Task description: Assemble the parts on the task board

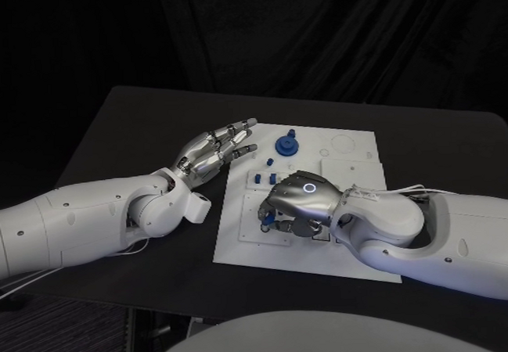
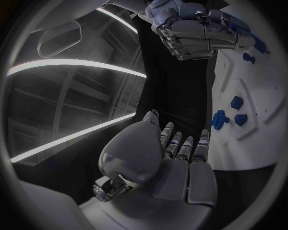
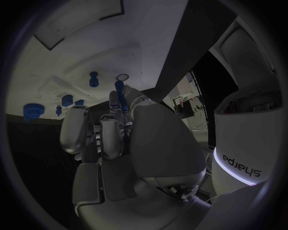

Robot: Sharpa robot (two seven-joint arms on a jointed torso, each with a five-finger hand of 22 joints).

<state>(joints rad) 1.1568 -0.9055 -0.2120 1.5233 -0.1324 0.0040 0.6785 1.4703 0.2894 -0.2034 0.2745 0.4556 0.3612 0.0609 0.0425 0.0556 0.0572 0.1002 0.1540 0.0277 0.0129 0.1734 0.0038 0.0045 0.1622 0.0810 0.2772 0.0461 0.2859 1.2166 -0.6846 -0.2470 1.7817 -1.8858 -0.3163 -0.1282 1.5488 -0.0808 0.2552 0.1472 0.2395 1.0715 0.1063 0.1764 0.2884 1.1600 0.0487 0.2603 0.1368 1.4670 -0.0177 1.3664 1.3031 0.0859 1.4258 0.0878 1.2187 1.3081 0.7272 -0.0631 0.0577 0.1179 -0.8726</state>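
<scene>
Dark lettering spelling "sharpa" ran along the right arm's wrist cuff [image 3: 243,166], the only writing that could be read. The task board [image 1: 355,160], a white plate with shallow recesses, lay in the middle of the black table [image 1: 128,127], with small blue parts [image 1: 286,145] standing on its far-left area. The left hand [image 1: 214,150] hovered beside the board's left edge, fingers apart and holding nothing, while the right hand [image 1: 298,208] hovered over the board's near-left part, fingers curled under; whether they held anything I could not tell.
</scene>
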